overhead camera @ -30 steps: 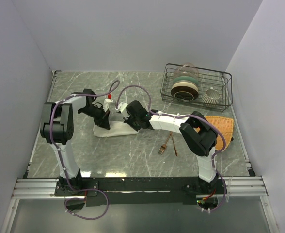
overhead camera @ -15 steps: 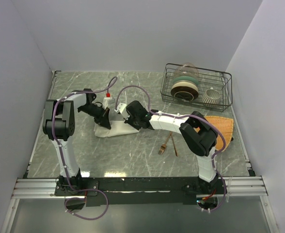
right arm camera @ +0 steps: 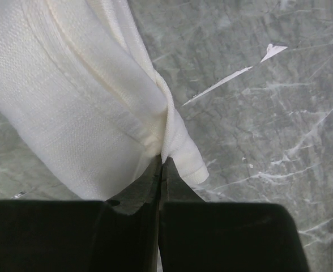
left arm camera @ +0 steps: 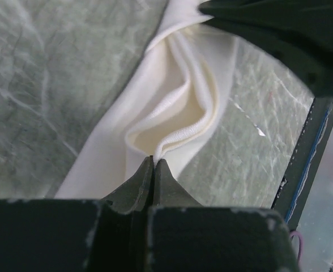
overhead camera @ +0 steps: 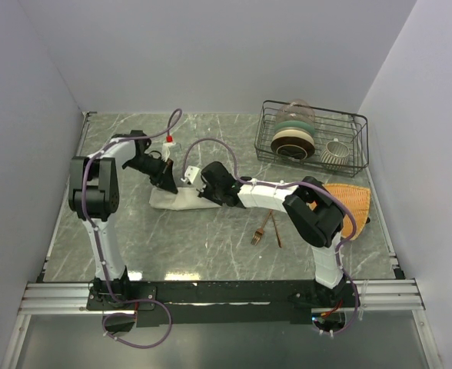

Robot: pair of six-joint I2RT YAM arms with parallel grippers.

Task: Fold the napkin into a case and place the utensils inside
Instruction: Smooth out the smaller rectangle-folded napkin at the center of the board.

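The cream-white napkin [overhead camera: 181, 201] lies partly folded on the grey marble table, held up between both grippers. My left gripper [overhead camera: 167, 183] is shut on its left edge; the pinched hem [left arm camera: 172, 122] shows in the left wrist view. My right gripper [overhead camera: 204, 188] is shut on its right edge; the bunched cloth [right arm camera: 81, 96] shows in the right wrist view. The copper fork [overhead camera: 261, 228] and knife [overhead camera: 274, 230] lie crossed on the table to the right, clear of both grippers.
A black wire rack [overhead camera: 312, 138] with stacked plates and a ribbed cup stands at the back right. An orange woven mat [overhead camera: 355, 201] lies behind the right arm. Grey walls enclose the table on three sides.
Both grippers have carried the napkin's held edges back, away from the arm bases. The left arm's wrist has swung further back and the cloth has drawn flatter and longer.
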